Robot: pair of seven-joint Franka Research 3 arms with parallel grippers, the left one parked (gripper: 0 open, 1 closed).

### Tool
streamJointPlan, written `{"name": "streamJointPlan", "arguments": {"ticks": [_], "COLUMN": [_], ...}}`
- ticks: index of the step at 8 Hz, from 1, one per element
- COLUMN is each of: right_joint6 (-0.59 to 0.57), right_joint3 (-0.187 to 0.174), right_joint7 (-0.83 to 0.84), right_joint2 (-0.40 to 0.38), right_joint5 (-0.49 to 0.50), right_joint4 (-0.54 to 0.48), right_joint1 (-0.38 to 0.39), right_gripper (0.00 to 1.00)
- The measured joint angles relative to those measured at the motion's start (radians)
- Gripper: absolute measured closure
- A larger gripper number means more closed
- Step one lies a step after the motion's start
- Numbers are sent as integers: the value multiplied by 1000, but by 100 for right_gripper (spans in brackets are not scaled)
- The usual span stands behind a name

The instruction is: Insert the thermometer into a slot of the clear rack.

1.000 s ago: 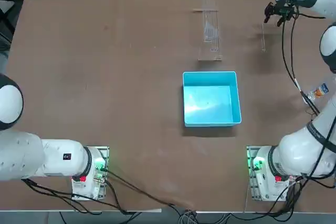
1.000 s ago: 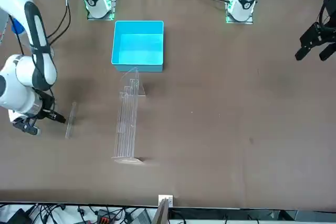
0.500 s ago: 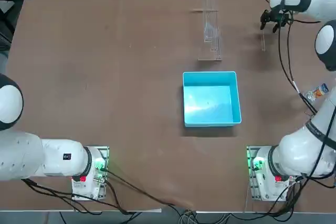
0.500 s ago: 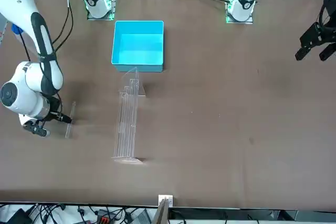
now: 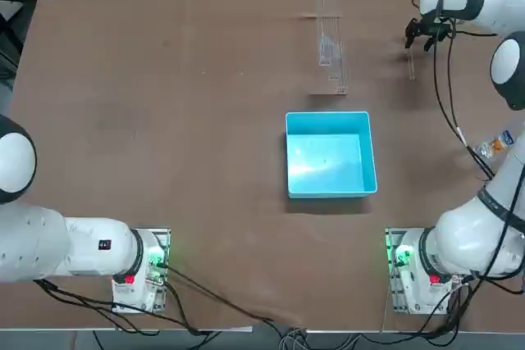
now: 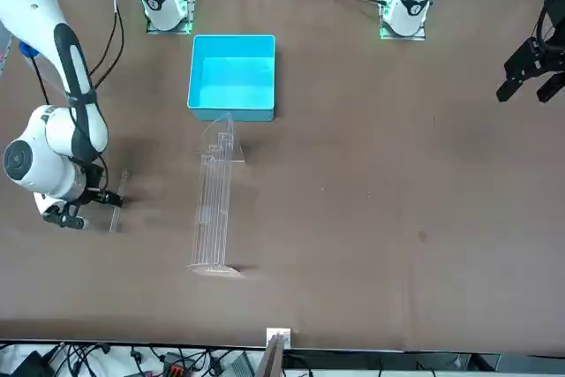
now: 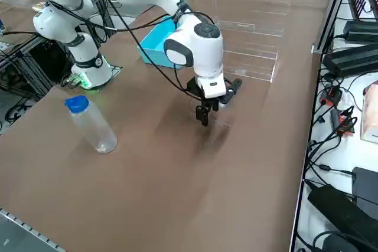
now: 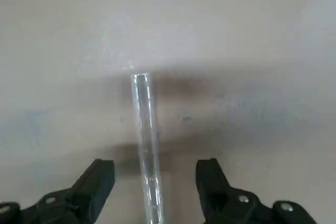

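The thermometer (image 8: 145, 145) is a thin, straight, see-through glass rod with a rounded pale end, lying flat on the brown table (image 5: 164, 120); in the wrist view it runs lengthwise between the two black fingers (image 8: 97, 184) with a gap on each side, touching neither. From overhead it shows only as a faint pale line (image 5: 411, 63) near the table's far right, well apart from the rack (image 5: 330, 38), which stands to its left. The rack is a long, narrow, clear acrylic piece with thin walls and a small clear base at the end nearer the blue box (image 5: 330, 153); its slots are hard to count in any view, and in the side view it reads as little more than glints (image 7: 251, 63) beyond the arm. The right gripper (image 5: 420, 37) hangs low over the rod's far end, pointing down, its fingers spread wide and pinching nothing. In the front view the gripper (image 6: 84, 209) sits just beside the rod (image 6: 116, 205), partly behind the arm's white wrist. In the side view the gripper (image 7: 207, 110) hides most of the rod, and the fingertips do not touch the table. A clear bottle (image 7: 91, 125) with a blue cap stands near the table's right edge.
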Motion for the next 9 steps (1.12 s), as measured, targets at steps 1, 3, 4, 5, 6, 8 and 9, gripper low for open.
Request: {"name": "streamJointPlan", "arguments": {"ticks": [1, 3, 4, 5, 6, 8, 9], "right_joint6": [8, 14, 18, 21, 25, 40, 45], "right_joint3": [1, 1, 1, 1, 1, 1, 1], "right_joint7": [-1, -1, -1, -1, -1, -1, -1], "right_joint2": [10, 17, 19, 21, 25, 38, 43], "right_joint5": [0, 0, 0, 0, 0, 0, 0], "right_joint4": [0, 0, 0, 0, 0, 0, 0], "right_joint1": [0, -1, -1, -2, -1, -1, -2], "right_gripper": [6, 8, 8, 8, 9, 11, 12]}}
